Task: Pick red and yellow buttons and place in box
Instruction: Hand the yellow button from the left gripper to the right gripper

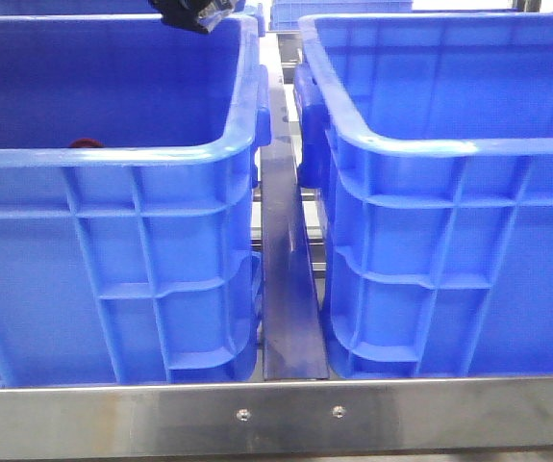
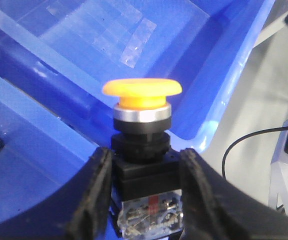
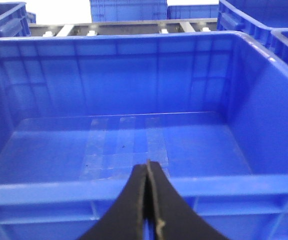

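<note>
A: Left side first. Left gripper (image 2: 142, 200) is clamped on the dark square body of the yellow-orange mushroom-head push button (image 2: 141, 92). Button's long axis runs straight out from between the fingers, cap leading.

B: Where is it against the crates?

A: In the front view the left gripper shows only as a dark tip above the far rim of the left deep blue ribbed plastic crate (image 1: 113, 152). From the wrist, blue crate floor with clear tape patches lies beyond the cap. Which crate that is, cannot tell.

B: Red one?

A: A sliver of the red domed button (image 1: 86, 143) peeks over the left crate's near rim, left of its middle. So it sits inside that crate.

B: Middle and right?

A: Dark metal rail (image 1: 286, 279) between crates, then the right blue crate (image 1: 449, 146). Right gripper (image 3: 148, 175) is pressed closed on nothing, hovering over a crate's near rim, floor bare but for tape.

B: Judgement?

A: Left arm carries the load; release turns on the cap being over the box.
</note>
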`<state>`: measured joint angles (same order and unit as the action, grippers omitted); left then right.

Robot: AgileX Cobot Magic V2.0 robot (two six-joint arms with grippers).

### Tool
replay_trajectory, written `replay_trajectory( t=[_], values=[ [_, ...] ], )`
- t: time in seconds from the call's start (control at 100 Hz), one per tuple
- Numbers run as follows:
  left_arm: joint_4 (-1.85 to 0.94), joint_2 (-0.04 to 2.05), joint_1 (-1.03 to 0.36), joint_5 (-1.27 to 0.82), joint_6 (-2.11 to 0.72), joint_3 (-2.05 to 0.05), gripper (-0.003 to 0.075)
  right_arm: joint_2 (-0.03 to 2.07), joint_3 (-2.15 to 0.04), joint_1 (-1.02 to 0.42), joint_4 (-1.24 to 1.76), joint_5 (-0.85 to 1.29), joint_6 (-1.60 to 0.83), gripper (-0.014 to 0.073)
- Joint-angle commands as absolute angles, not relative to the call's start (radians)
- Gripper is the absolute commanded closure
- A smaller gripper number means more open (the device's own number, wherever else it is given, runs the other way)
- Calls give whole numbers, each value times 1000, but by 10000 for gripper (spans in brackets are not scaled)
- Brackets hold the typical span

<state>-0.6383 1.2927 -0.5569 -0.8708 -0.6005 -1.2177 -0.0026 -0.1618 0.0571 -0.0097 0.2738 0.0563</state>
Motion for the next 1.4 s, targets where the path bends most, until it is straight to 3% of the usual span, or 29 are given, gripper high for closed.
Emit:
replay_trajectory(
  t=[0.0,0.3,0.39,0.51,0.63,0.69,0.75,0.9,1.16,1.39],
  values=[
    [-691,1261,-564,-833,-604,-1246,652,52,-284,57,-19,341,55,662],
    [-691,1261,-564,-833,-604,-1246,660,359,-554,57,-19,569,55,661],
    [-691,1261,-564,-833,-604,-1246,660,452,-628,57,-9,604,55,622],
    [-691,1261,-564,-832,-604,-1246,660,557,-699,57,25,612,55,419],
    [-691,1261,-564,-825,-604,-1246,660,640,-749,57,81,627,55,99],
    [-691,1261,-564,-818,-604,-1246,660,683,-777,57,104,664,54,-15],
    [-691,1261,-564,-818,-604,-1246,660,711,-802,57,133,690,53,-66],
    [-691,1261,-564,-818,-604,-1246,660,779,-865,57,312,757,-33,-55],
    [-691,1261,-564,-818,-604,-1246,660,906,-950,53,944,896,-297,-50],
    [-691,1261,-564,-818,-604,-1246,660,1057,-1006,-55,1224,930,-435,-48]
  ],
)
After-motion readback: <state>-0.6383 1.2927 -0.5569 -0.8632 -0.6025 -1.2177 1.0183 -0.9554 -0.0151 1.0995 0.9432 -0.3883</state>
